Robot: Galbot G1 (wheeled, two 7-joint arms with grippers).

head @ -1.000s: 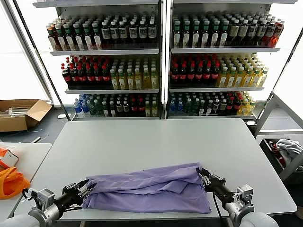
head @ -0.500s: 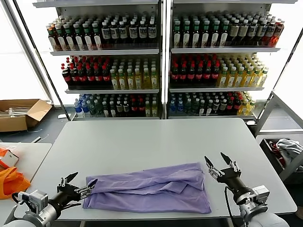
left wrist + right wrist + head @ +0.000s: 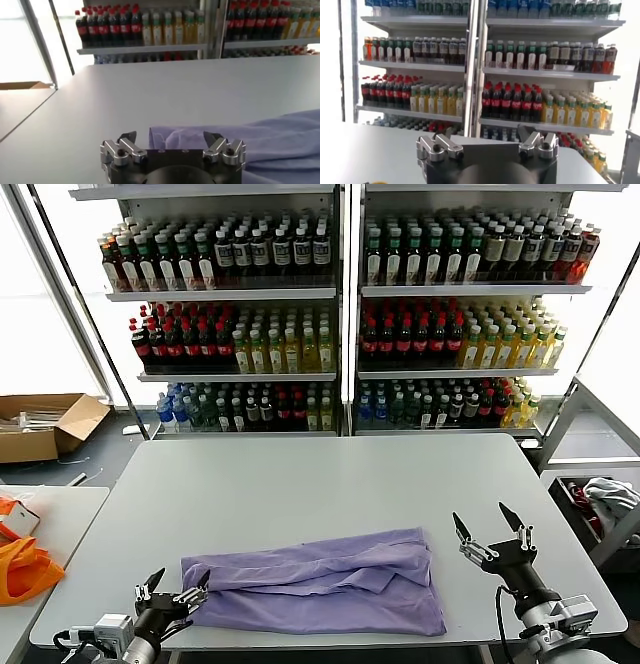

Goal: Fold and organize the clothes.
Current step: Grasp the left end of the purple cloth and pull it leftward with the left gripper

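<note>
T-shirt (image 3: 315,581): lavender, thin, lies in a long crumpled band along the near edge of the grey table (image 3: 300,474), between the two grippers. Plain side up as far as can be seen; no print visible.

Left gripper (image 3: 172,596): jaws spread, empty, low at the near edge, its tips just at the shirt's end. The left wrist view shows the cloth edge (image 3: 240,142) directly ahead of the open fingers (image 3: 127,137).

Right gripper (image 3: 492,532): jaws spread, empty, raised off the table and just beside the shirt's other end, not touching. It points toward the bottle shelves (image 3: 485,95).

Handling, as a judgement: light, limp, no stiffness; it will sag and drag, and layers may slip apart. Best holds look like the two end corners, pinching all layers together.

Room: wide bare tabletop beyond both grippers, good for spreading or folding away. Little margin on the near side; the hem sits close to the table edge and could slide off. Orange bag (image 3: 25,569) lies well out past the left gripper, on another table.
</note>
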